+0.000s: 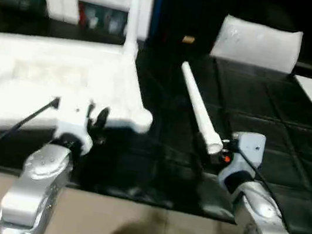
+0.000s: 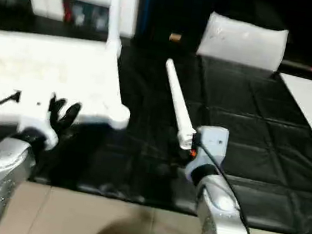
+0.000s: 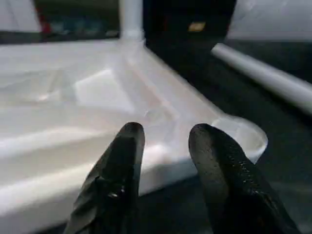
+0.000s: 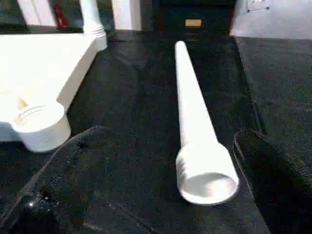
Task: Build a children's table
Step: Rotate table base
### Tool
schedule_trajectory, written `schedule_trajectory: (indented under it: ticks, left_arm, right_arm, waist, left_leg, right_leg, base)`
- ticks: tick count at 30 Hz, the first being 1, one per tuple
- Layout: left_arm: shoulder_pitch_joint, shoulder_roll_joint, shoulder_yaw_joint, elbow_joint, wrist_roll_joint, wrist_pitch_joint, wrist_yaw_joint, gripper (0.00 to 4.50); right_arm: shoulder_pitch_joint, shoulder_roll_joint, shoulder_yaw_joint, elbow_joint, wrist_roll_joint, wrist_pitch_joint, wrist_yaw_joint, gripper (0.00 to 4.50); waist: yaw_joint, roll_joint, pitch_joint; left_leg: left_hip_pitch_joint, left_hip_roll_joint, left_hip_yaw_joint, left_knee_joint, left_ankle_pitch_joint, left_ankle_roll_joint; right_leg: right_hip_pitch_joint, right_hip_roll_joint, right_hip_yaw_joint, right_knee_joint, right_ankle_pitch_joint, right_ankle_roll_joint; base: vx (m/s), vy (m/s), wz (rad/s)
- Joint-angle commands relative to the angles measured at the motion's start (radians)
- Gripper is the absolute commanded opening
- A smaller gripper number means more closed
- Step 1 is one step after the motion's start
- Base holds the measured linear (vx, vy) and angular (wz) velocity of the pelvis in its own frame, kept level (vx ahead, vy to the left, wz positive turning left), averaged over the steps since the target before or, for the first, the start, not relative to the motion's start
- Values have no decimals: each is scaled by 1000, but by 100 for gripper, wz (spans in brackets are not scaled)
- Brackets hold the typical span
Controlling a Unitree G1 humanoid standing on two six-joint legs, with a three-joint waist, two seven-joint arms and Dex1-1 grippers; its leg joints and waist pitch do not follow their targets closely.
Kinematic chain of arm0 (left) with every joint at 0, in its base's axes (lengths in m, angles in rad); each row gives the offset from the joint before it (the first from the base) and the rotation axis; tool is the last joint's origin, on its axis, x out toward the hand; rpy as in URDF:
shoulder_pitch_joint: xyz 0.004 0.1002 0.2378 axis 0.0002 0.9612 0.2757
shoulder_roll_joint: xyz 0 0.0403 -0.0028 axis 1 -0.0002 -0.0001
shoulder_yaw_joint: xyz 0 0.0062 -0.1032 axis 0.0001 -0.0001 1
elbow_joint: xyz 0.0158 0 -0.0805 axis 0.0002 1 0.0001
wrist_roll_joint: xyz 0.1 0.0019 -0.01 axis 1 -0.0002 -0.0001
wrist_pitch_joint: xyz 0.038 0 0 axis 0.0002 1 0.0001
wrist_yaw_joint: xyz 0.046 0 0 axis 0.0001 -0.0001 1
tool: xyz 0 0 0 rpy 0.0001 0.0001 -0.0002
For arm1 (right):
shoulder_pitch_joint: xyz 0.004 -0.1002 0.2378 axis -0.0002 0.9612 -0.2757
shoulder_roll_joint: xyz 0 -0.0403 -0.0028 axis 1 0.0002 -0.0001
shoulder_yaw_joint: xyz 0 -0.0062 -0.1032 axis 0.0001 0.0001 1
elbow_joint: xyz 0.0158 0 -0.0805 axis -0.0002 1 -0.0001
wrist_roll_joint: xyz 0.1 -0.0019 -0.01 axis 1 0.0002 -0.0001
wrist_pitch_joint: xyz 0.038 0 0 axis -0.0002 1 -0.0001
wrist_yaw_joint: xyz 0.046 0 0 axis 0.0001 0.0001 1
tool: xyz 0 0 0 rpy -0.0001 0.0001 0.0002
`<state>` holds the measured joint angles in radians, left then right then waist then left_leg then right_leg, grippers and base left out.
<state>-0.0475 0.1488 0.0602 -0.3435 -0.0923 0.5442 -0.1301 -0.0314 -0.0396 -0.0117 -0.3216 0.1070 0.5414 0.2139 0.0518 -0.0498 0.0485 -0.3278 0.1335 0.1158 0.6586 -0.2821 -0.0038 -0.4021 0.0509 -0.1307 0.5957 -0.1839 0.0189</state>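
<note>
Both jaws stand open: the left gripper (image 3: 163, 146) just short of the tabletop (image 1: 43, 78) edge, near its empty corner socket (image 4: 41, 127); the right gripper (image 4: 161, 161) straddling the lying leg (image 4: 195, 122).

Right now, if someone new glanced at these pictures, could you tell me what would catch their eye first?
Probably the loose white leg lying on the black mat, its wide threaded end between the fingers of the open right pincer. Next, the upturned white tabletop on the left, with one leg already standing in its far corner and an empty socket at the near corner, where the open left pincer hovers.
</note>
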Motion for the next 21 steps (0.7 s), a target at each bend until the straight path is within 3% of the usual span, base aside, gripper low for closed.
schedule_trajectory:
  ticks: [1, 2, 3, 4, 5, 6, 7, 8, 9, 10, 11, 12, 13, 14, 15, 16, 17, 18, 19, 20, 21]
  left_arm:
    - [-7, -2, -1, -15, -5, 5, -2, 216]
    - [-9, 4, -5, -11, 5, -3, -2, 222]
    - [-10, 7, -8, -9, 14, -5, -3, 232]
    - [-14, 9, -11, -1, 15, -29, -18, 232]
    - [-16, 10, -12, 2, 11, -35, -24, 232]
    - [-17, 10, -12, 2, 10, -34, -24, 232]
    - [-23, 20, -16, 7, 17, -20, -11, 232]
    - [-25, 21, -16, 9, 17, -16, -7, 232]
    - [-27, 19, -10, 12, 14, -11, -2, 232]
    - [-29, 16, -3, 13, 10, -8, 1, 232]
    - [-30, 14, 2, 14, 6, -9, 0, 232]
    - [-31, 14, 4, 14, 3, -9, -2, 232]
    - [-31, 14, 9, 12, -2, -5, -4, 232]
    - [-28, 15, 12, 10, -3, -1, -7, 232]
    - [-27, 16, 12, 9, -5, 0, -8, 232]
    - [-22, 18, 14, 5, -6, 0, -14, 232]
    - [-20, 20, 14, 4, -4, -1, -15, 232]
    - [-20, 20, 15, 4, -4, -1, -16, 232]
    - [-19, 21, 17, 3, -9, 0, -17, 232]
    - [-19, 22, 17, 4, -11, 0, -17, 232]
    - [-20, 22, 17, 4, -11, 1, -17, 232]
  right_arm:
    - [1, -6, -1, -25, 4, 17, -9, 450]
    - [2, -5, -2, -27, 5, 22, -13, 450]
    - [2, -6, -2, -30, 8, 29, -16, 450]
    - [4, -11, 12, -35, 11, 29, -9, 450]
    - [6, -12, 22, -42, 12, 38, -6, 450]
    - [7, -12, 24, -45, 13, 42, -6, 450]
    - [7, -4, 27, -52, 16, 53, -9, 450]
    - [7, -2, 28, -53, 17, 56, -10, 450]
    - [7, 0, 29, -55, 18, 60, -11, 450]
    - [7, 1, 30, -56, 18, 63, -13, 450]
    - [8, 1, 31, -55, 16, 64, -15, 450]
    - [8, 2, 31, -55, 15, 65, -17, 450]
    - [8, 2, 32, -55, 15, 65, -21, 450]
    - [9, 1, 32, -55, 16, 65, -23, 450]
    - [9, 1, 32, -55, 17, 66, -23, 450]
    - [12, -1, 32, -57, 19, 67, -24, 450]
    - [13, -3, 33, -57, 20, 67, -26, 450]
    - [13, -3, 33, -58, 21, 68, -26, 450]
    - [13, -4, 31, -59, 22, 70, -25, 450]
    - [13, -4, 31, -59, 21, 70, -24, 450]
    - [13, -4, 30, -59, 21, 70, -24, 450]
  waist:
    - [-9, 26, -52]
    - [12, -12, -17]
    - [12, -12, -17]
    - [9, -10, -11]
    - [-7, -20, -19]
    - [2, 0, -35]
    - [22, 49, -32]
    - [52, 59, -29]
    - [44, 42, -31]
    - [18, -19, -22]
    - [27, -19, -10]
    - [22, -15, -4]
    - [28, -7, -18]
    - [21, 11, -19]
    - [21, 11, -19]
    - [-12, 26, -8]
    - [-34, 39, 3]
    - [-36, 56, 10]
    - [-9, 58, 10]
    - [58, 69, 16]
    - [58, 69, 16]
  left_leg:
    - [22, 284, -114, -114, 8, 228]
    - [-28, 147, -47, -59, -142, 78]
    - [-28, 147, -47, -59, -142, 78]
    - [21, -54, 72, 86, -79, 51]
    - [-23, -47, 63, 34, -106, 103]
    - [-13, -11, 50, -1, -98, 135]
    - [-17, 449, -139, -165, -104, 203]
    - [-34, 301, -16, -162, -167, 164]
    - [-1, 198, 61, -114, -270, 130]
    - [-28, 59, 35, 35, -185, 10]
    - [-45, 56, 30, 108, -27, -35]
    - [-46, 42, 19, 115, -1, -48]
    - [-52, 47, 0, 51, -25, -83]
    - [-11, 60, -8, -14, -96, -99]
    - [-11, 60, -8, -14, -96, -99]
    - [35, 81, -21, -79, -372, -111]
    - [64, 102, -38, -117, -568, -94]
    - [69, 124, -45, -156, -687, -84]
    - [-57, 161, -30, -266, -879, -72]
    - [-83, 141, 51, -284, -908, -51]
    - [-83, 141, 51, -284, -908, -51]
  right_leg:
    - [22, -276, 175, 39, -82, -31]
    - [40, -280, 230, -76, -452, 25]
    - [40, -280, 230, -76, -452, 25]
    - [-33, -141, 192, -216, -1108, 345]
    - [38, -66, 109, -246, -900, 472]
    - [65, -37, 67, -265, -692, 529]
    - [80, -291, 175, 159, -60, 55]
    - [28, -225, 151, 137, -33, -28]
    - [-5, -187, 161, 129, -101, -22]
    - [21, -248, 266, -64, -659, 210]
    - [-33, -239, 301, -120, -1162, 264]
    - [-30, -239, 282, -126, -1251, 228]
    - [5, -228, 260, -91, -1104, 157]
    - [0, -197, 209, -79, -880, 69]
    - [0, -197, 209, -79, -880, 69]
    - [-5, -146, 140, -65, -694, -23]
    - [14, -135, 93, -82, -613, -48]
    - [32, -122, 63, -71, -552, -58]
    - [159, -115, 14, 164, -274, -64]
    - [172, -90, 6, 229, -285, -55]
    - [172, -90, 6, 229, -285, -55]
  base:
    - [-12, -165, 5]
    - [-12, -165, 5]
    - [-65, -168, 16]
    - [-138, -174, 12]
    - [-138, -174, 12]
    - [-88, -144, 8]
    - [77, 56, 8]
    - [77, 56, 8]
    - [98, 75, 32]
    - [-6, -140, 37]
    - [-6, -140, 37]
    - [-131, -121, 0]
    - [-122, -3, -1]
    - [-122, -3, -1]
    - [-90, 41, 9]
    - [-148, 67, 8]
    - [-148, 67, 8]
    - [-119, 94, -1]
    - [-132, 87, 1]
    - [-132, 87, 1]
    - [-109, 16, 9]
